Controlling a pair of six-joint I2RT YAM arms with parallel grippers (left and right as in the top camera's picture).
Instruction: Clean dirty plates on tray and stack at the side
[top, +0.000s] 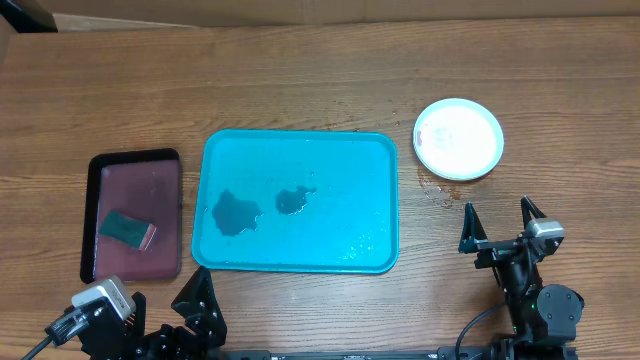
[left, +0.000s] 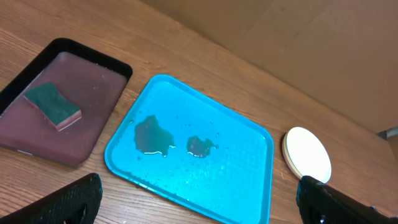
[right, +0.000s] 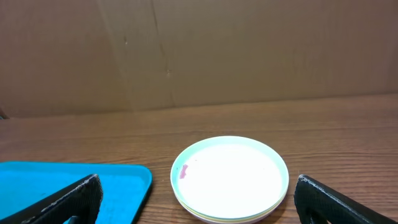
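Overhead: plates (top: 458, 138) stacked ahead of right end effector (top: 497, 214), apart; it gapes, empty.

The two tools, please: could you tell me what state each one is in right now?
Left tool: open, holding nothing.
Right tool: open, holding nothing.

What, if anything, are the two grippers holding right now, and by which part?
Nothing is held. The left gripper and the right gripper are both open and empty; the plates sit stacked on the table, beside the tray.
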